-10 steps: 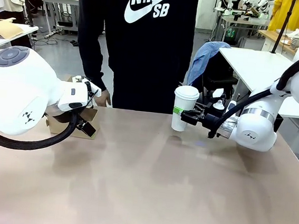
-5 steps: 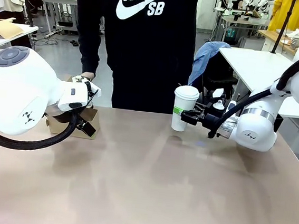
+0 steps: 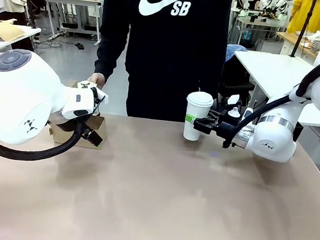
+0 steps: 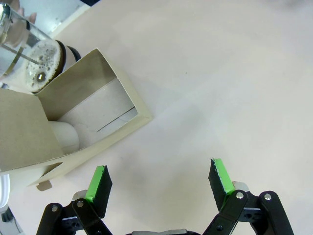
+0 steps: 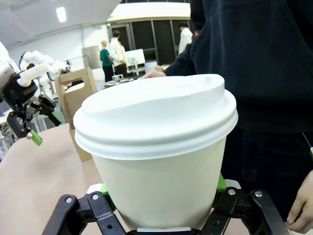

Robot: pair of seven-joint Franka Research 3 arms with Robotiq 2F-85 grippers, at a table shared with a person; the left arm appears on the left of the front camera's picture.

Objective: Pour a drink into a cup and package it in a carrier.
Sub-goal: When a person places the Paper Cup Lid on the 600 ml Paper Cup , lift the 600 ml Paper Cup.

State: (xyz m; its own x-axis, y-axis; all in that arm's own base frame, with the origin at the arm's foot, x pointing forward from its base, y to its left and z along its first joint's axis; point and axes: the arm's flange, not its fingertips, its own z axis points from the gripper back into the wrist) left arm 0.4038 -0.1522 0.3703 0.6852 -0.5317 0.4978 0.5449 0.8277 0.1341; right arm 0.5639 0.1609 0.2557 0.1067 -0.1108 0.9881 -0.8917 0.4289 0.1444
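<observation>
The right gripper (image 3: pixel 194 121) is clamped round the lidded cup (image 3: pixel 198 108), right of centre. The left gripper (image 4: pixel 159 178) gapes wide and empty beside the carrier (image 3: pixel 98 126) at far left (frothy drink (image 4: pixel 41 56) just beyond it).

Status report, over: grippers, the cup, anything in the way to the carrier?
Left gripper open, empty, over table beside carrier. Right gripper shut on lidded cup, upright. Person's hand by the glass jar beside carrier, near the path.

The cup (image 5: pixel 161 191) is matt paper under a smooth plastic lid (image 5: pixel 154 112); the carrier (image 4: pixel 83 83), matt cardboard.
</observation>
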